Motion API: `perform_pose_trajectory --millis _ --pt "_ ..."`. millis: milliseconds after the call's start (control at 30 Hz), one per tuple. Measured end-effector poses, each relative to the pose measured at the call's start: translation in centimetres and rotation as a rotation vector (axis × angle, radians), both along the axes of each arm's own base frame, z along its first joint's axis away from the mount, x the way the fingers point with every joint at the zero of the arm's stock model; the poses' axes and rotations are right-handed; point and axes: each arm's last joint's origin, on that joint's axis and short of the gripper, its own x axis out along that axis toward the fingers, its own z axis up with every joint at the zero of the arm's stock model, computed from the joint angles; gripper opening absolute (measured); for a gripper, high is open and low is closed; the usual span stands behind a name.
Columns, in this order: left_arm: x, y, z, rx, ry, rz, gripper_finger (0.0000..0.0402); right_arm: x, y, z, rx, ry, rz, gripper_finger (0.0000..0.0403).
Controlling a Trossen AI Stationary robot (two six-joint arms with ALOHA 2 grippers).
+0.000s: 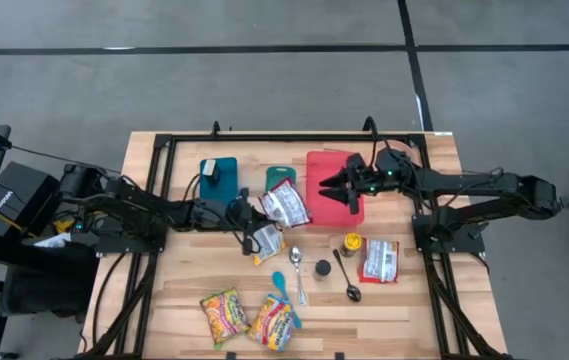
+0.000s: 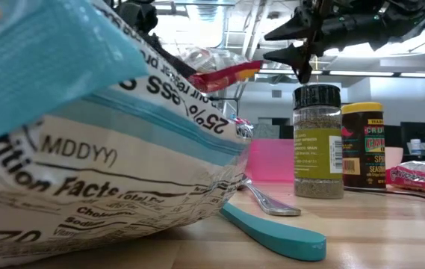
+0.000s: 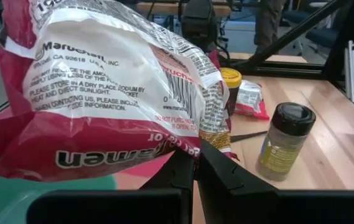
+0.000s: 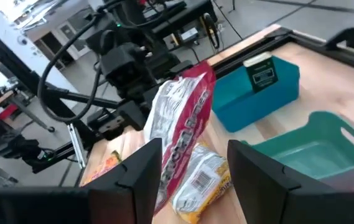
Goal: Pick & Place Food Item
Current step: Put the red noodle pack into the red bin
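Note:
A red-and-white ramen packet (image 1: 286, 205) hangs in the air at the table's middle, with my left gripper (image 1: 251, 213) shut on it. The right wrist view shows the same packet (image 4: 183, 124) above a yellow-and-white packet (image 4: 201, 180) that lies flat on the table. My right gripper (image 1: 329, 187) is open over the red tray (image 1: 336, 165), its fingers pointing toward the held packet with nothing between them. A second ramen packet (image 1: 379, 260) lies flat at the right. My left gripper pinches the ramen packet by an edge at its lower end (image 3: 192, 146) between its two shut fingers. The fingers come nearly level from the table's left. The packet stands up from them, tilted, clear of the table.
A blue bin (image 1: 219, 180) and a green bin (image 1: 279, 180) stand at the back. Two spice jars (image 1: 322, 268) (image 1: 351, 243), spoons (image 1: 297, 270) and a teal spoon (image 1: 279, 285) lie mid-table. Two colourful packets (image 1: 249, 318) lie near the front edge.

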Motion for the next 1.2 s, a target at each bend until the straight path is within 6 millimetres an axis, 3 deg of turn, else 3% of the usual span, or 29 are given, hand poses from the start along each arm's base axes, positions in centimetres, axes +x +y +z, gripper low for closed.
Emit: perform_pose_trajectory --millis 233,567,833,1033,1200 --pt "1.3 -0.2 0.3 0.024 -0.003 -0.032 0.0003 0.0 0.3 0.0 0.030 -0.005 0.076 0.0184" --pt "2.9 -0.6 0.4 0.057 0.002 -0.081 0.0003 1.2 0.1 -0.6 0.046 -0.025 0.103 0.0252" --pt "3.0 -1.0 0.4 0.062 0.000 -0.095 0.0003 2.9 -0.6 -2.5 0.083 -0.014 0.106 0.0254" --pt "3.0 -1.0 0.2 0.062 0.018 -0.095 0.0003 4.2 -0.6 -2.6 0.098 -0.137 0.204 0.0254" --pt "3.0 -1.1 0.2 0.061 0.021 -0.097 0.0003 4.3 -1.0 -2.9 0.137 -0.131 0.219 0.0254"
